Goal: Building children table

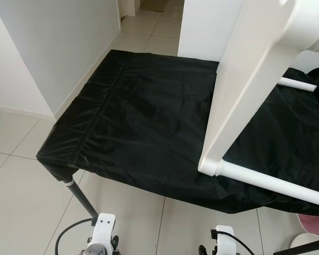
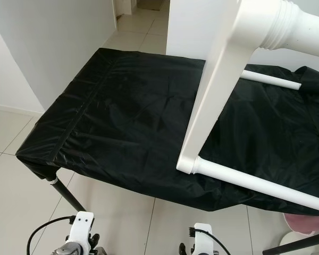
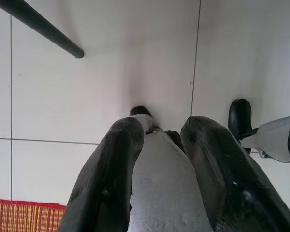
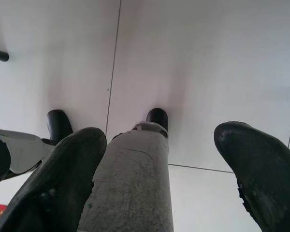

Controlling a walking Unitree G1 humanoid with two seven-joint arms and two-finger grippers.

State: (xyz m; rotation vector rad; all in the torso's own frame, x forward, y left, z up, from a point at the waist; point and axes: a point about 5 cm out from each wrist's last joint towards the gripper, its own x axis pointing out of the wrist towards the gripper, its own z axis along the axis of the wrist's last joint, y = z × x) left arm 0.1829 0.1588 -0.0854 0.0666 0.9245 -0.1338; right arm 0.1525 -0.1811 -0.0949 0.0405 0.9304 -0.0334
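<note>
You are looking down at a work table draped in a black cloth (image 1: 143, 117), its near edge overhanging bare white floor tiles (image 1: 21, 202), with a white wall (image 1: 53, 48) closing in along its left side and an open tiled passage running away beyond its far edge. The white children's table frame (image 1: 255, 85) is lying tipped on the cloth at the right, one broad flat leg slanting down to the near edge where a round white rail (image 1: 276, 183) is running to the right along it, and a second rail (image 1: 297, 84) is resting on the cloth farther back. Both arms are hanging low below the table edge and pointing at the floor: the left gripper (image 3: 162, 145) is holding its fingers only slightly parted and the right gripper (image 4: 159, 154) is holding its fingers wide apart, each gripping nothing, with a black table leg (image 3: 36, 25) standing close to the left one.
</note>
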